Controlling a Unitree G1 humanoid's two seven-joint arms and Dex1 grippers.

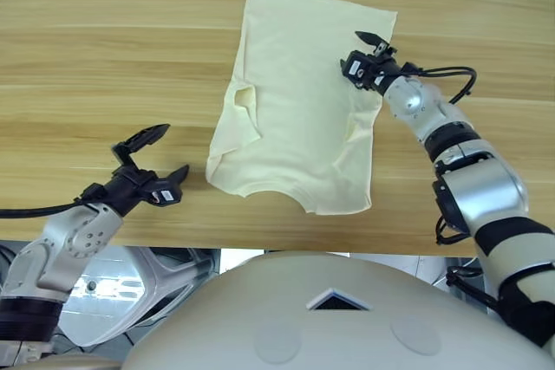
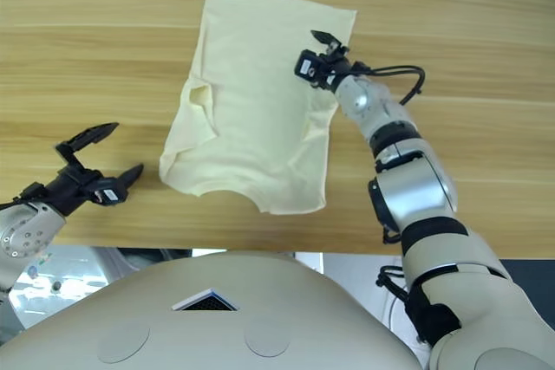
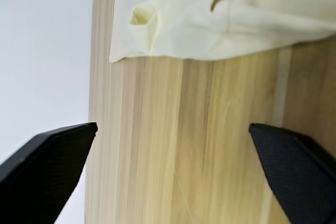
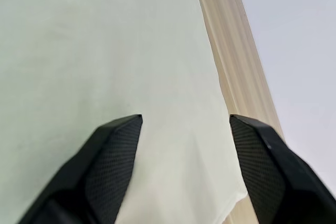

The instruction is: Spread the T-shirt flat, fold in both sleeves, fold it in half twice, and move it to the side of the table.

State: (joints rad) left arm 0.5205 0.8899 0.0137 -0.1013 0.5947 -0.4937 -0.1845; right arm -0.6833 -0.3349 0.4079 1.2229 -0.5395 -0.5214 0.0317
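Observation:
A pale yellow T-shirt (image 1: pixel 295 101) lies on the wooden table (image 1: pixel 95 49), collar end toward the near edge and both sleeves turned inward over the body. My right gripper (image 1: pixel 360 51) hovers open over the shirt's right edge near its far end. In the right wrist view its fingers (image 4: pixel 113 161) spread above the cloth (image 4: pixel 105 51). My left gripper (image 1: pixel 173 149) stands open just left of the shirt's near corner, close to the table's front edge and apart from the cloth. The left wrist view shows the rumpled near corner (image 3: pixel 173 24) ahead of the open fingers (image 3: pixel 58 150).
Bare wood stretches to the left of the shirt (image 1: pixel 87 84) and to its right (image 1: pixel 486 32). The table's front edge (image 1: pixel 260 236) runs just below the collar end.

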